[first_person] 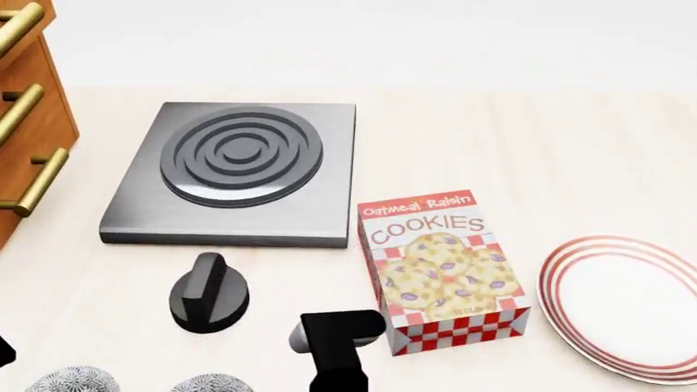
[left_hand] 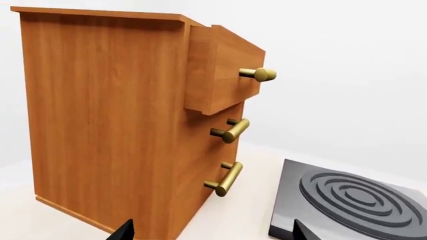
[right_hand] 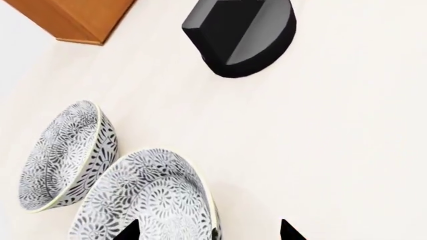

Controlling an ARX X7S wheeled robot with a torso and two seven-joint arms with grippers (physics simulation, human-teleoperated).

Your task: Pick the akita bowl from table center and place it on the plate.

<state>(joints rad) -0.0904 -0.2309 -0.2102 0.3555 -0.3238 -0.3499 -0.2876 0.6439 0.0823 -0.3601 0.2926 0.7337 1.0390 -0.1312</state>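
Two patterned grey-black bowls stand side by side at the near edge in the head view. I take the akita bowl (first_person: 212,384) (right_hand: 143,200) to be the one nearer the table's middle; its twin (first_person: 71,380) (right_hand: 63,155) is beside it. My right gripper (right_hand: 210,232) is open, one fingertip over the akita bowl's inside and the other over bare table, with the rim between them. The right arm (first_person: 338,347) shows just right of that bowl. The red-ringed white plate (first_person: 632,306) lies at the far right. My left gripper (left_hand: 212,231) is open and empty, facing the wooden cabinet.
A cookie box (first_person: 441,269) stands between the bowls and the plate. A black knob (first_person: 209,294) (right_hand: 243,35) sits just beyond the bowls. Behind it lies a grey burner plate (first_person: 234,171) (left_hand: 353,200). A wooden drawer cabinet (first_person: 28,122) (left_hand: 113,125) with brass handles stands at the left.
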